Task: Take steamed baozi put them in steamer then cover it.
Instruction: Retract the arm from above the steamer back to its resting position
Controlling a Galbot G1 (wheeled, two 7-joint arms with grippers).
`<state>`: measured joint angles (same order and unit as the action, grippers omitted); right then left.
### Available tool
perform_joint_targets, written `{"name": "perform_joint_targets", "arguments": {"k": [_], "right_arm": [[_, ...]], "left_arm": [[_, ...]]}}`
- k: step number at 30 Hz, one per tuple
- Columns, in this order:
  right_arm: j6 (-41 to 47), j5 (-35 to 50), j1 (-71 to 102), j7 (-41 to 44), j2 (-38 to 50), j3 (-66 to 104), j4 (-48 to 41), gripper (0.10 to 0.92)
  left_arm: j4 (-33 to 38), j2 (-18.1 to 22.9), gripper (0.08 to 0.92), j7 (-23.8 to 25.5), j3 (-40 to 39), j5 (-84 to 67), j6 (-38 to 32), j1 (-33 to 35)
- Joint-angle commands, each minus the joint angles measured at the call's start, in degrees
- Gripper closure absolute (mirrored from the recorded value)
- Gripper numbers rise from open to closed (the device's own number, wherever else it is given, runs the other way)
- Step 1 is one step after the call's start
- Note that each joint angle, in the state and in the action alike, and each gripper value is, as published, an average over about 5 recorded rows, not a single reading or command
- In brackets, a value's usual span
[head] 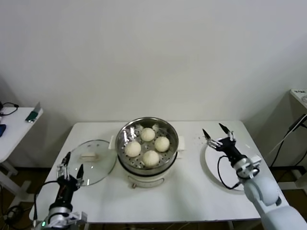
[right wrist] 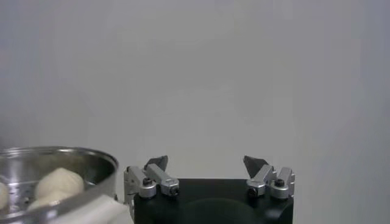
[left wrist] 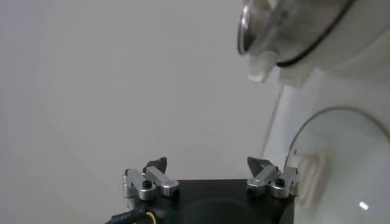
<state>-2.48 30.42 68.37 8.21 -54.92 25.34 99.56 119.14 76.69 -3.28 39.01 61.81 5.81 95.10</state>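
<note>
- We see our left gripper [head: 72, 163] raised over the near left part of the table [head: 192, 191], just by the near edge of the cover [head: 91, 155]. Its two fingers are spread wide apart and nothing is between them.
- In the left wrist view the fingers and the top of the body of the left gripper [left wrist: 207, 167] show; the rest is cut off by the picture's edge.
- Our right gripper [head: 215, 132] hangs over the far edge of the white plate [head: 211, 165] on the right side of the table. Its fingers are wide apart too, and it has hold of nothing.
- In the right wrist view the right gripper [right wrist: 207, 164] points at the plain wall, and part of the steamer with baozi in it shows at the side.
- The four steamed baozi [head: 147, 146] sit inside the steamer [head: 146, 165] in the middle of the table. They are close together.
- The cover lies flat on the table to the left of the steamer, just beside it. Its cream handle [head: 89, 155] faces up. The steamer is not covered.
- Our right arm [head: 261, 191] hides part of the plate.
- In the left wrist view the cover [left wrist: 341, 164] and the steamer [left wrist: 292, 30] are both cut off, so we see only part of each.
</note>
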Motion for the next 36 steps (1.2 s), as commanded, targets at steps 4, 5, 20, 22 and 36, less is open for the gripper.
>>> {"name": "perform_joint_targets", "arguments": {"k": [4, 5, 20, 22, 36], "right_arm": [[1.5, -5.9, 12.4, -0.5, -7.2, 11.2, -0.7, 0.203], [1.7, -6.2, 12.4, -0.4, -7.3, 11.1, -0.9, 0.203], [2.6, -8.6, 9.6, -0.4, -7.3, 8.5, -2.4, 0.203], [2.7, -8.6, 8.9, -0.5, -7.0, 8.2, -2.7, 0.203], [2.6, -10.4, 5.4, -0.6, -6.9, 6.1, -5.1, 0.203]], "left_arm": [[-16.1, -3.2, 0.177, 0.5, -3.5, 15.2, -1.7, -12.4], [-17.3, -3.2, 0.177, 0.5, -3.7, 15.5, -1.9, -13.1], [-31.6, -2.8, 0.177, -1.3, -6.4, 17.7, -2.8, -21.9], [-33.1, -2.6, 0.177, -1.8, -6.3, 17.9, -2.8, -22.8], [-41.9, -2.3, 0.177, -6.4, -5.9, 18.4, -3.8, -29.6]]}}
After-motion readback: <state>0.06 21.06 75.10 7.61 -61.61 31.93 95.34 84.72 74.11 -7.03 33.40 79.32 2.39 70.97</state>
